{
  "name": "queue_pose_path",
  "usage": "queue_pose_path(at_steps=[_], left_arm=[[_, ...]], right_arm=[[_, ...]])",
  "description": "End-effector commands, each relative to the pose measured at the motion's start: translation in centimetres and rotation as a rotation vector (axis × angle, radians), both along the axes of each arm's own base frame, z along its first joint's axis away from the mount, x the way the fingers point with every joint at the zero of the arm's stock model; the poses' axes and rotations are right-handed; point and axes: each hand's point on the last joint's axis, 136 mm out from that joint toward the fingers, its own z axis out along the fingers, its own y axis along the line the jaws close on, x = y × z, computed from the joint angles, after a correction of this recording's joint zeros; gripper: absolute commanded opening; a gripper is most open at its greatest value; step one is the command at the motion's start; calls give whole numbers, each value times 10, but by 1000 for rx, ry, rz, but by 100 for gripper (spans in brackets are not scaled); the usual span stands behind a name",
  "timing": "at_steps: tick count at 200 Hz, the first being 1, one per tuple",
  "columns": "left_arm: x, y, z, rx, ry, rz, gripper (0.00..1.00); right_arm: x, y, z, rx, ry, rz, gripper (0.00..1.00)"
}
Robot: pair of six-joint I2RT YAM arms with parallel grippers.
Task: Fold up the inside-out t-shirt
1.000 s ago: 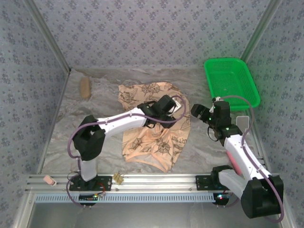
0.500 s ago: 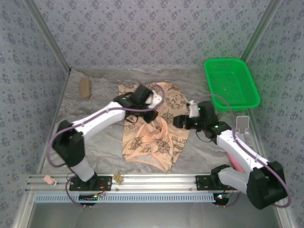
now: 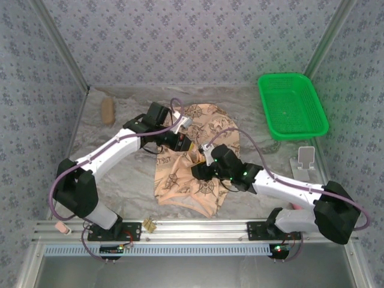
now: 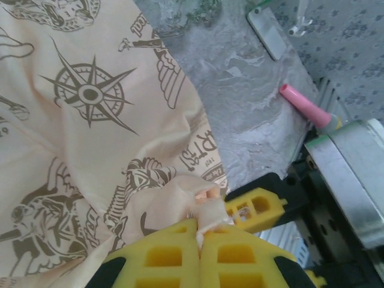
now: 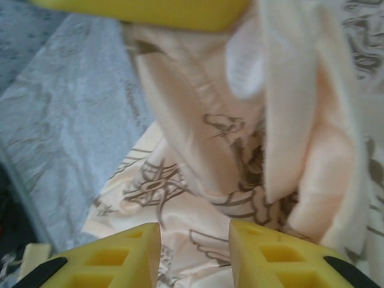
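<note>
**Left has a pinch, right moving in on the shirt**

- Shirt: the soft tan-beige cloth t-shirt with dark brown compass prints (image 3: pixel 207 189) lies crumpled mid-table, between the two arms. Its near hem is towards the rail and its far lobe reaches towards the back wall. It is not flat and not folded.
- Left end effector (image 3: pixel 189 146): a second ago it hovered over the right-centre of the shirt with pads apart. Now it is clenched on cloth near the shirt's middle. The left wrist view shows the yellow pads (image 4: pixel 180 258) pressed together with a small nub of fabric bunched between them, and the paler reverse side shows at the pinch.
- Right end effector (image 3: pixel 201 170): a second ago it was off the shirt, out right near the green plastic basket (image 3: pixel 292 105). It has since swung left and now sits over the shirt's centre, just near of the left's pinch point.
- Right jaws: in the right wrist view they stand apart, narrowing, with a raised ridge of cloth ahead of them. They are not clamped on anything yet. The left's yellow finger shows at the top edge of that view.
- Shirt body: it has hardly shifted on the grey marbled table (image 3: pixel 120 174). Only the centre is gathered up.

My read: both arms are going for the same raised section, probably to lift it, open it and turn it right side out or spread it. So this is still early setup, with no fold made. The risk is a thin left pinch that slips once the right one pulls.
</note>
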Motion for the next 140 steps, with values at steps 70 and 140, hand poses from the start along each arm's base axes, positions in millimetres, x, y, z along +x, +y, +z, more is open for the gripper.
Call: queue_pose_path(at_steps=[70,140], left_arm=[[-15,-7,10,-120,79,-47,0],[5,20,-1,8,-62,79,0]], right_arm=[[61,-7,-15,59,141,-486,33],[54,-17,8,109,203,-415,6]])
